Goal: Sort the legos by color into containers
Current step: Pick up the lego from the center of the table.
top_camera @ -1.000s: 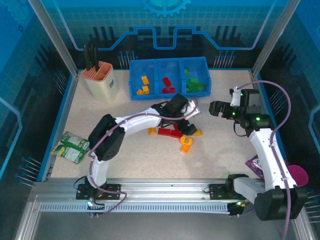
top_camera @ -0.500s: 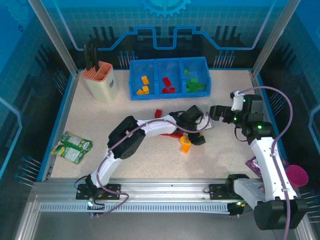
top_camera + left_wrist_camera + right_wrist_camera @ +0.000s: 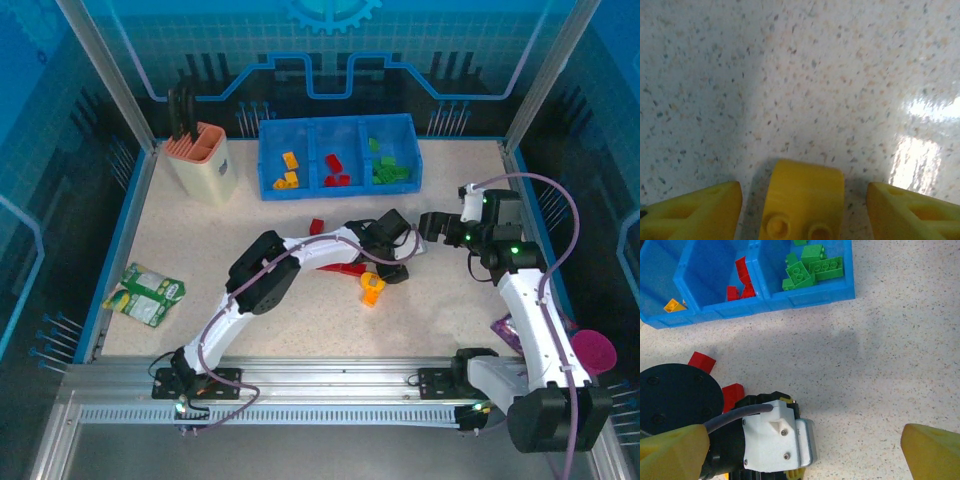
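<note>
Your left wrist camera gives what the overhead cannot: the left pincer (image 3: 801,222) straddles a yellow brick (image 3: 802,187) on the worktop (image 3: 840,75), with a gap on each side and nothing gripped. The right wrist camera shows the right pincer (image 3: 802,452) spread wide and empty over the left arm (image 3: 775,435). It also shows the blue tray (image 3: 810,296) at the far side, with green bricks (image 3: 812,270) in its right compartment. Overhead, a red brick (image 3: 317,227) and an orange brick (image 3: 372,290) lie loose.
</note>
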Controlling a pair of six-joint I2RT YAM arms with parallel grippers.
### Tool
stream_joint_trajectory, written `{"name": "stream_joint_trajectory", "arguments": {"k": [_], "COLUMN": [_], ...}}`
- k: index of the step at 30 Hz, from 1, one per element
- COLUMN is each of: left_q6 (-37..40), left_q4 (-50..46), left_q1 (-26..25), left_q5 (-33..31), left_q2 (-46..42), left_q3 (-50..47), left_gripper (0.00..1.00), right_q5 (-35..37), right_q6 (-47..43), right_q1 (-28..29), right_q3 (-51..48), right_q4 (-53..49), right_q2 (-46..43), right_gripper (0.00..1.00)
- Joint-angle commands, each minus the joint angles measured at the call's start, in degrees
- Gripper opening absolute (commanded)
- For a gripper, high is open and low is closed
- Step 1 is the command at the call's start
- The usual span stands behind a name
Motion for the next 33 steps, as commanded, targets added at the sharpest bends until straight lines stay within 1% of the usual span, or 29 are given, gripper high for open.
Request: {"name": "stream_joint_trajectory", "arguments": {"k": [1,4,5,8,9,13,17,20,23,27,33], "left_q6": [-0.5,-0.7,-0.7,-1.6,-1.9,-3.1,-5.0,-7.2,-10.3,-15.3,-21.4], "left_q4": [-5.9,-6.0,-6.1,-6.5,-6.8,-7.4,-6.7,-4.8,-1.7,1.9,9.7], "left_q1": [0.3,0.3,0.3,0.3,0.4,0.3,0.3,0.4,1.5,5.1,11.3], "left_q5": [-1.4,-1.4,-1.4,-1.0,-0.9,-1.1,-1.2,-2.6,-3.2,-3.9,-4.5], "left_q2": [2.5,2.4,2.5,2.7,2.7,2.1,0.0,-3.5,-9.0,-17.2,-27.5], "left_q3": [0.7,-0.5,-0.7,-0.9,-0.8,-1.8,-5.3,-9.4,-13.7,-17.0,-20.7], "left_gripper": [0.67,0.64,0.62,0.48,0.45,0.38,0.31,0.27,0.25,0.23,0.21], "right_q5": [-4.5,-4.6,-4.6,-4.5,-4.4,-4.2,-4.2,-4.8,-6.4,-8.5,-9.7], "right_q6": [-0.6,-0.6,-0.5,-0.5,-0.5,-0.6,-0.5,-0.3,0.2,0.8,0.9], "right_q1": [0.2,0.1,0.1,0.1,0.0,-0.1,-0.7,-2.6,-5.2,-7.1,-7.1], "right_q3": [-0.4,-0.7,-0.7,-0.6,-0.6,-0.9,-1.5,-2.2,-2.5,-4.2,-4.2], "right_q4": [1.8,2.4,2.5,2.5,2.4,2.5,3.3,4.1,5.3,6.0,5.9], "right_q2": [-0.1,0.2,0.3,0.6,0.6,0.4,0.4,0.1,-1.1,-1.5,-0.5], "right_gripper": [1.0,1.0,1.0,1.0,1.0,1.0,1.0,1.0,1.0,1.0,1.0]}}
